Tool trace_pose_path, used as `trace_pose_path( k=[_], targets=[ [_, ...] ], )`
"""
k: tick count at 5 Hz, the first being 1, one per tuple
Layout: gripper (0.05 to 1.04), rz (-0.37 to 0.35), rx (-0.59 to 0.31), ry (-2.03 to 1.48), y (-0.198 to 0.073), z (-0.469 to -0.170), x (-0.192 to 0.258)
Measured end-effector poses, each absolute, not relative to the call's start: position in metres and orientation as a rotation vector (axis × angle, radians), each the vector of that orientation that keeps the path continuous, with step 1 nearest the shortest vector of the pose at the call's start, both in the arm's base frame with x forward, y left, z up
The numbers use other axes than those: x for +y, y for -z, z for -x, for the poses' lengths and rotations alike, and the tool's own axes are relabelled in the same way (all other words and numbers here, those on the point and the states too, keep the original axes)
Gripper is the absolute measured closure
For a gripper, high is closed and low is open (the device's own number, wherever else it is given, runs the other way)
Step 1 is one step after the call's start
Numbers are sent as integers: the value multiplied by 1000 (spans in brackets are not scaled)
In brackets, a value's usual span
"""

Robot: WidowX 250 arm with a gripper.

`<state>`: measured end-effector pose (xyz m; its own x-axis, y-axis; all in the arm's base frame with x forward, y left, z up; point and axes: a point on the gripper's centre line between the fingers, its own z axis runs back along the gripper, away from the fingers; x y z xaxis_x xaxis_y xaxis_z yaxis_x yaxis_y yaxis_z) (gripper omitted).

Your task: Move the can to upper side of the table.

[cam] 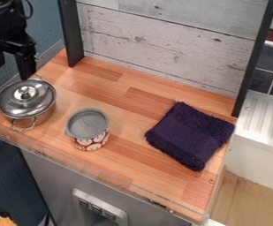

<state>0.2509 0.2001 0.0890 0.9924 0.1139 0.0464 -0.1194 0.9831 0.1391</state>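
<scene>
Grasp red-and-white, grey-topped cylindrical can (88, 129), probably light, stiff, smooth metal, by its upper sides, using black two-finger gripper (9, 72), open-jawed at the view's ten o'clock.

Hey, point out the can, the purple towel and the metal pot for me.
Can (88, 125): camera view, on its grey top.
Purple towel (190, 135): camera view, middle of its upper surface.
Metal pot (26, 104): camera view, on its lid.

**Pale planks (162, 42) stood behind your table (94, 90)**

You had black posts (72, 35) flanking them, a blue-grey wall (45, 22) at the view's left, and dark tiles (271, 59) above a white ribbed drainboard (268, 117) at right. Below that lay pale wood (244, 201), probably flooring.
</scene>
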Motion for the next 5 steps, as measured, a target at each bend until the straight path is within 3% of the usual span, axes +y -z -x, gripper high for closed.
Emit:
trace_pose_path(
  k=[1,3,5],
  targets=[
    [83,-124,-12,-115,-77,-247,197],
    [83,-98,-17,-51,-77,-193,146],
    [83,-108,16,94,-55,-176,105]
  ],
)
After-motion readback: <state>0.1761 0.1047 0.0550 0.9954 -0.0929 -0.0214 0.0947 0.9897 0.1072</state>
